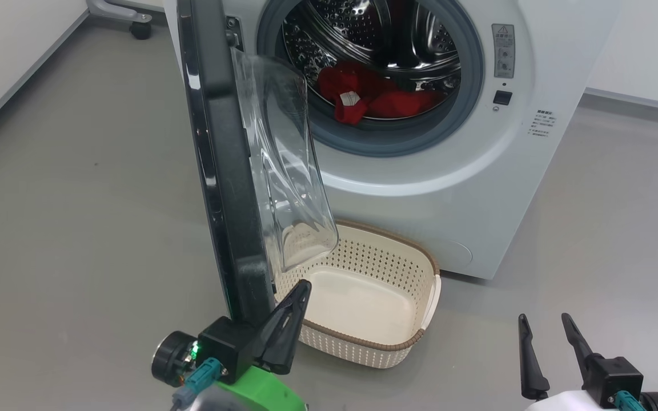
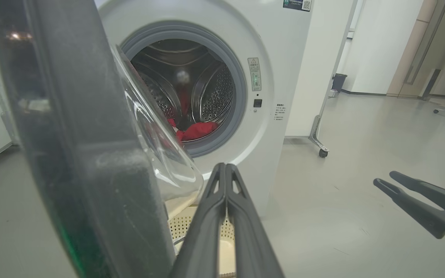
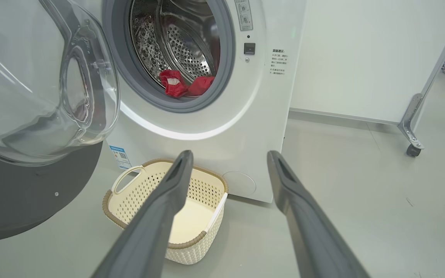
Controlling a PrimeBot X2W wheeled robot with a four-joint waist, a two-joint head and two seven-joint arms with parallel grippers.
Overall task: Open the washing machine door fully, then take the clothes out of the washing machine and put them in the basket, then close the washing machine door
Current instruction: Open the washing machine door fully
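Note:
The white washing machine [image 1: 477, 188] stands ahead. Its black washing machine door [image 1: 220, 171] is swung out edge-on towards me, the glass bowl [image 1: 283, 160] bulging right. Red clothes [image 1: 363, 94] with a white label lie at the drum's front, also visible as clothes [image 3: 180, 85]. The cream basket [image 1: 420, 337] sits empty on the floor below the opening, partly under the door. My left gripper [image 1: 304, 283] is shut on nothing, its tip close against the inner side of the door's lower edge. My right gripper [image 1: 543, 322] is open, low at the right, clear of everything.
A white partition on casters [image 2: 323, 152] stands right of the washer. Another caster [image 1: 140, 28] sits at the far left by the wall. Grey floor [image 1: 77, 200] stretches left of the door and right of the basket.

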